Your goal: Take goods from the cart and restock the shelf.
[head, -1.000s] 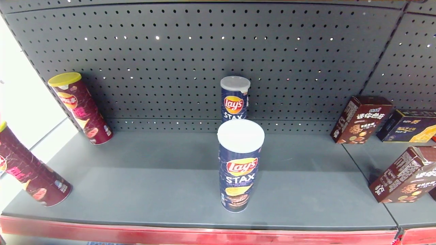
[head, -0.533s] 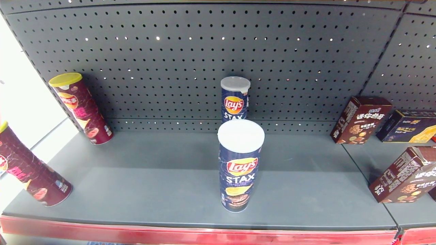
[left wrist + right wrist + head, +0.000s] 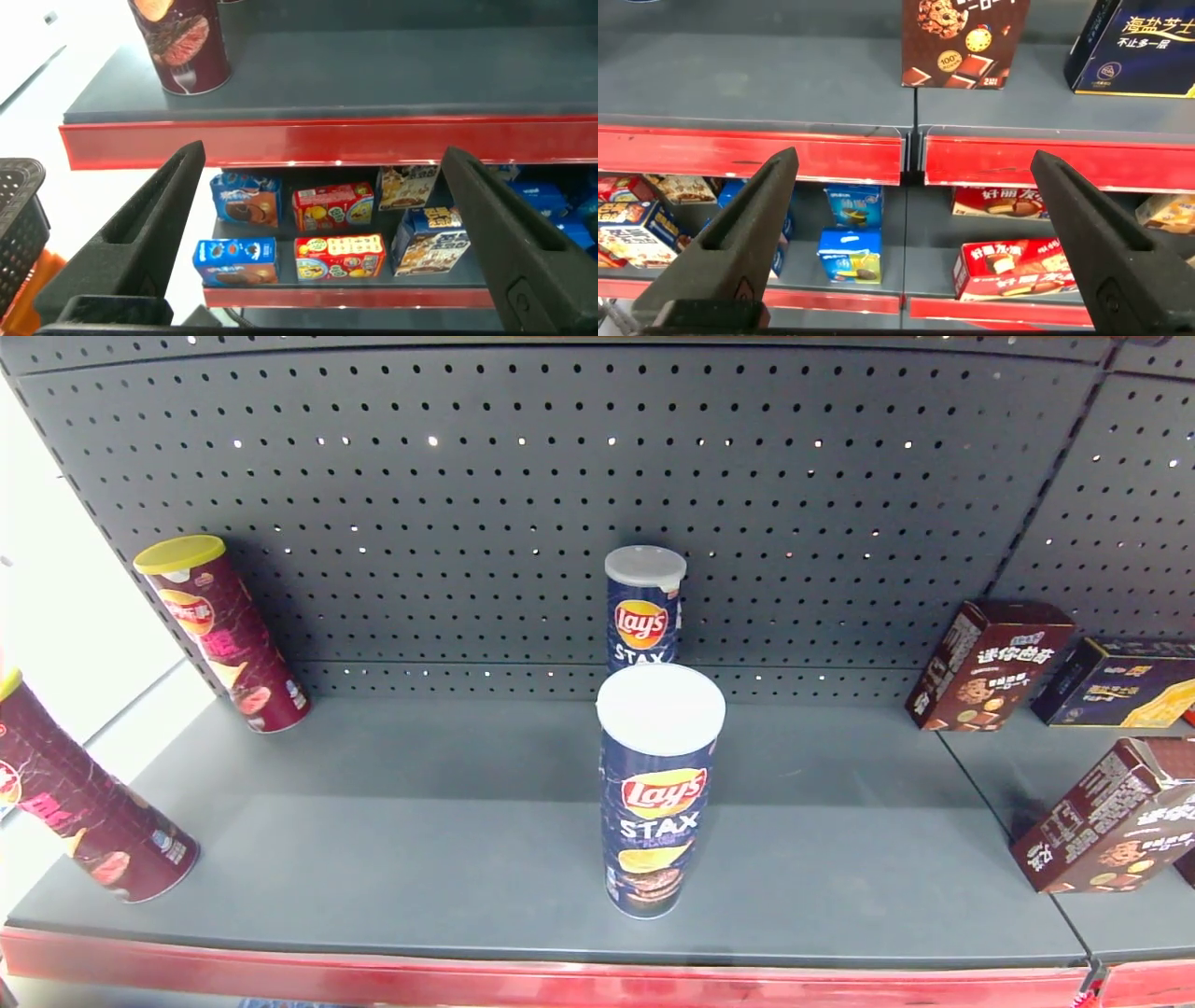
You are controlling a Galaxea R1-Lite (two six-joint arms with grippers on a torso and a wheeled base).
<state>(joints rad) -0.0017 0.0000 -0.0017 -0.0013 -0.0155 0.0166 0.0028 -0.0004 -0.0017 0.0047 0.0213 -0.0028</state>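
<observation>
Head: shelf (image 3: 840,859) across lower frame; front can (image 3: 659,793) and rear can (image 3: 642,607), both navy, upright at centre; maroon cans (image 3: 224,630) left; brown boxes (image 3: 990,663) right | Left wrist: left pincer (image 3: 322,154) wide, empty, facing red edge (image 3: 327,140) | Right wrist: right pincer (image 3: 915,157) wide, empty, brown box (image 3: 964,42) beyond.

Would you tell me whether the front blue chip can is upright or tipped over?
Upright: the front blue chip can stands on its base on the shelf, white lid on top.
</observation>
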